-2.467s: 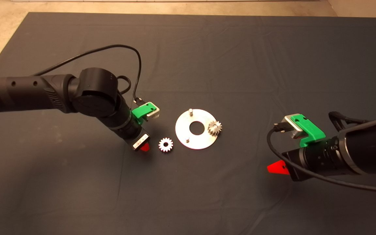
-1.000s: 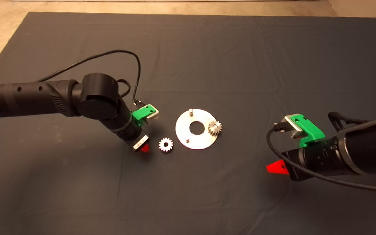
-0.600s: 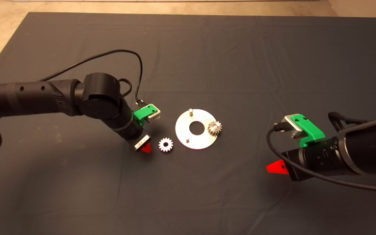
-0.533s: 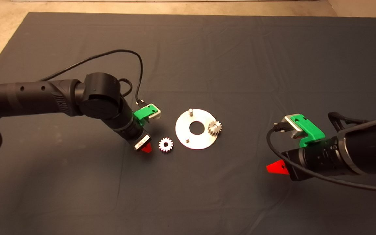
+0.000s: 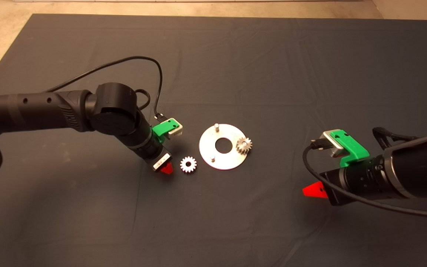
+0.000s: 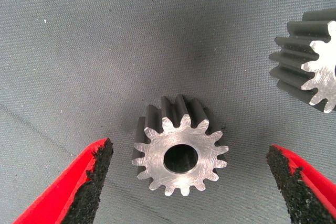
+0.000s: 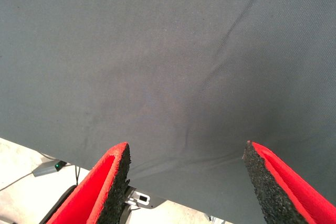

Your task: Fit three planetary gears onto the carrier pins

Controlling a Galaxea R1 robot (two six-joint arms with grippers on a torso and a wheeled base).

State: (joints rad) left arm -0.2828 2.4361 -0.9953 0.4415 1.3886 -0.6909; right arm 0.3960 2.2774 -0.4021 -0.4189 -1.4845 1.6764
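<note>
Dark mat (image 5: pixel 235 66): a loose gear (image 6: pixel 180 154) lies flat between the left gripper's (image 6: pixel 191 182) open, untouching jaws. The right gripper (image 7: pixel 186 182) hovers open.

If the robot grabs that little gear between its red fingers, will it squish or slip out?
Probably no squishing: the gear looks like solid metal, likely heavy for its size. It lies flat on the mat, so it shouldn't roll. The open left gripper has rough black pads, which should grip its bumpy teeth rather than slide.

No legible text or markings
</note>
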